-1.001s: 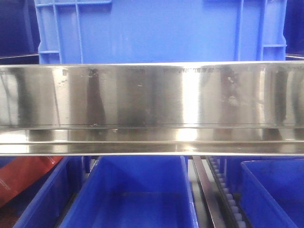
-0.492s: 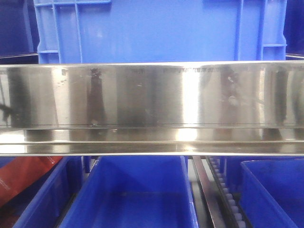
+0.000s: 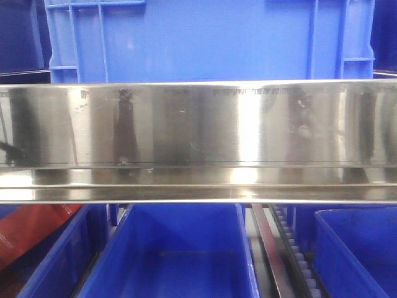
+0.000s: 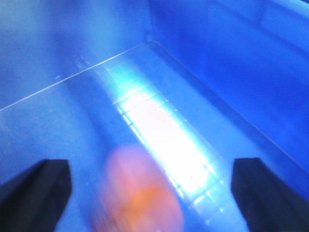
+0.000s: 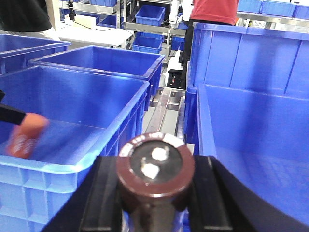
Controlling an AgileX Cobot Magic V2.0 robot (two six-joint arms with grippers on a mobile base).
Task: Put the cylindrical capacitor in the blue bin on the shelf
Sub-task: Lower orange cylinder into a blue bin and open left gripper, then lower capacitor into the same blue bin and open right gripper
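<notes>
right pincer [image 5: 155,193]: pinching the dark, glossy, stubby cylindrical capacitor [image 5: 155,164], round end with two pale terminals facing the camera | left pincer [image 4: 152,176]: spread inside smooth blue plastic bin [image 4: 231,72], blurred orange object [image 4: 140,193] between its tips | shiny stainless steel shelf [image 3: 198,124]: broad reflective rail

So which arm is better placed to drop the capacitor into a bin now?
Right. The right gripper is shut on the cylindrical capacitor, with an open blue bin just ahead. The left gripper is open and empty, above a blurred orange object.
</notes>
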